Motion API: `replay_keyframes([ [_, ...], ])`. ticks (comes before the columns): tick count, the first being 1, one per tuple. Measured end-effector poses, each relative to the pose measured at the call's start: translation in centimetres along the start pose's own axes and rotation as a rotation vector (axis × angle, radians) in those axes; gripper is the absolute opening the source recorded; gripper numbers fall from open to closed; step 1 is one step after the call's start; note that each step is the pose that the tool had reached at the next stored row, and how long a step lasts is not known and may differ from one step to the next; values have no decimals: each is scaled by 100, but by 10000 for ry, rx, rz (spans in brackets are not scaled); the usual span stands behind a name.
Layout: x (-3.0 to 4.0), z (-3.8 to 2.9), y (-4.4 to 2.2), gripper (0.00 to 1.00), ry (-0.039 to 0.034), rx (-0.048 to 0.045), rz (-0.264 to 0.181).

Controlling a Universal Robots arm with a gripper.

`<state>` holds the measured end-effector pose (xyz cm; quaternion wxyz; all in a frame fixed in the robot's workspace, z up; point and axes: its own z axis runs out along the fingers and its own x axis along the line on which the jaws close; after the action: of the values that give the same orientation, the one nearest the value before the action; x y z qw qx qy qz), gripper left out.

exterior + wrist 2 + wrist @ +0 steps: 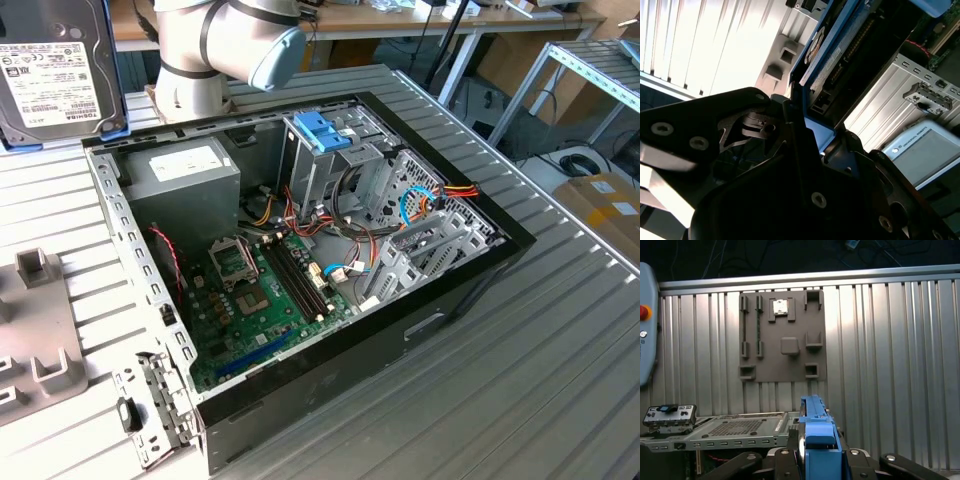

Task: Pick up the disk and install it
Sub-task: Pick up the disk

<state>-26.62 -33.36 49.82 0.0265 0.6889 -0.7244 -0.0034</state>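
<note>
The disk (52, 72), grey metal with a big white label and a blue carrier frame, hangs upright at the exterior view's far upper left, above the table and outside the open computer case (130, 240). In both wrist views it appears edge-on as a blue frame (817, 432) and a grey slab (832, 57) rising from between black fingers (790, 130). My gripper (817, 456) is shut on the disk's upper edge.
Inside the case are a green motherboard (265, 290), a grey power-supply box (185, 175) and a metal drive cage with a blue handle (322, 130). A grey fixture plate (782, 335) lies on the ribbed table beside the case. A pendant (922, 150) lies nearby.
</note>
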Motion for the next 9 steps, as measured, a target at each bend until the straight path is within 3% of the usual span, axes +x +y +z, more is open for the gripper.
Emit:
replay_keyframes([
  [9,-2,-1,-32,37,11,1,1],
])
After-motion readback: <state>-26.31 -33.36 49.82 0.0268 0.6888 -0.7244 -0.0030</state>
